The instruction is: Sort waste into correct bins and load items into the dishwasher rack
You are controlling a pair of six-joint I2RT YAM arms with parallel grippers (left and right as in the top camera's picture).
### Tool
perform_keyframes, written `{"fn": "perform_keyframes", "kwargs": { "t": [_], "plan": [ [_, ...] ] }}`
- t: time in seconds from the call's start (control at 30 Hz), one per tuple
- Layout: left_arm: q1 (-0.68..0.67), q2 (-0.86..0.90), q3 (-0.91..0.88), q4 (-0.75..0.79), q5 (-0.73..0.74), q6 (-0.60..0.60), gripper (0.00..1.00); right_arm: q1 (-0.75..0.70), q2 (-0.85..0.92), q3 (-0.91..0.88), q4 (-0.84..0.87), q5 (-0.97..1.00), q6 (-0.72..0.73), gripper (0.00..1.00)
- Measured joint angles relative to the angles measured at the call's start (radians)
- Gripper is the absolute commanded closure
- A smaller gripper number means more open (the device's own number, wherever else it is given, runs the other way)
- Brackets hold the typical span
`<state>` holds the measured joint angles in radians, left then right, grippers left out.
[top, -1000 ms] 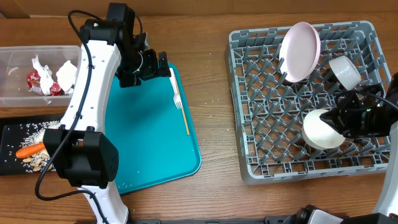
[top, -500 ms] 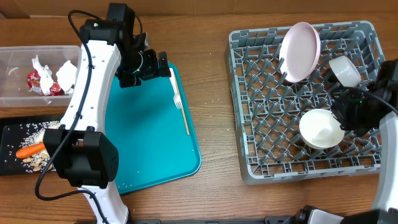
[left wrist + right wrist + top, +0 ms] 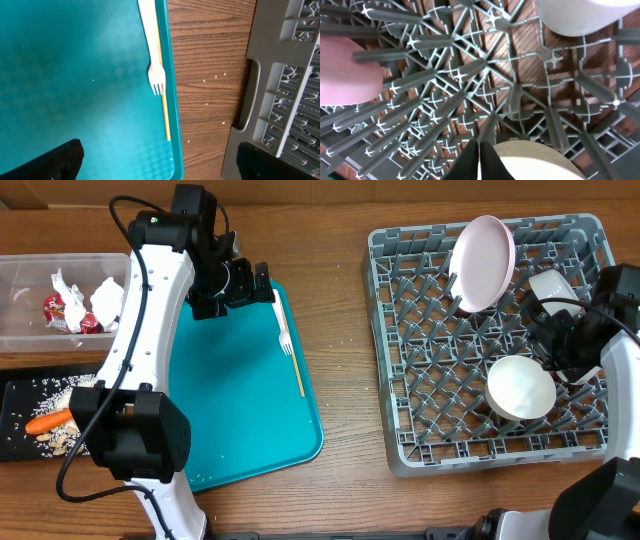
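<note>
The grey dishwasher rack point(image 3: 392, 430) holds the pale pink plate point(image 3: 482, 262) on edge, a smaller white bowl or cup point(image 3: 556, 294) on its side, and a white bowl point(image 3: 520, 386). My right gripper point(image 3: 556, 352) is shut and empty near that bowl's rim at its upper right; in the right wrist view its fingers point(image 3: 479, 159) are at the bowl's edge among the pegs. My left gripper point(image 3: 240, 288) is open and empty above the teal tray point(image 3: 240, 410), left of the white fork point(image 3: 284, 330), which also shows in the left wrist view point(image 3: 152, 45). A third white vessel shows partly under my right gripper.
The clear tub point(image 3: 20, 330) at far left holds the red wrapper point(image 3: 60, 310) and napkins point(image 3: 105, 295). The black tray point(image 3: 15, 442) holds the carrot point(image 3: 48, 422) and rice scraps point(image 3: 66, 440). A yellow stick point(image 3: 298, 370) lies beside the fork. Crumbs dot the wood.
My right arm has swung from lying across the rack's right side to reaching in from the right. The white bowl has shifted slightly. The left arm has not moved.
</note>
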<state>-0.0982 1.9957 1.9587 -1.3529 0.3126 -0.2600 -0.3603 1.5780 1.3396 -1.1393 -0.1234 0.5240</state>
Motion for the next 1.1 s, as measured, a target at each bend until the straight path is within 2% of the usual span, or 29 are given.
{"fn": "perform_keyframes", "kwargs": {
  "t": [0.27,0.6,0.8,1.1],
  "plan": [
    [0.0,0.0,0.0,0.0,0.0,0.0,0.0,0.0,0.021,0.0,-0.019,0.0,0.0,0.96],
    [0.0,0.0,0.0,0.007,0.0,0.0,0.0,0.0,0.01,0.134,-0.161,0.0,-0.016,0.96],
    [0.0,0.0,0.0,0.015,0.0,0.0,0.0,0.001,-0.01,0.151,-0.227,0.001,-0.026,0.96],
    [0.0,0.0,0.0,0.018,0.0,0.0,0.0,0.054,-0.01,0.023,-0.114,0.0,-0.027,0.95]
  ]
}}
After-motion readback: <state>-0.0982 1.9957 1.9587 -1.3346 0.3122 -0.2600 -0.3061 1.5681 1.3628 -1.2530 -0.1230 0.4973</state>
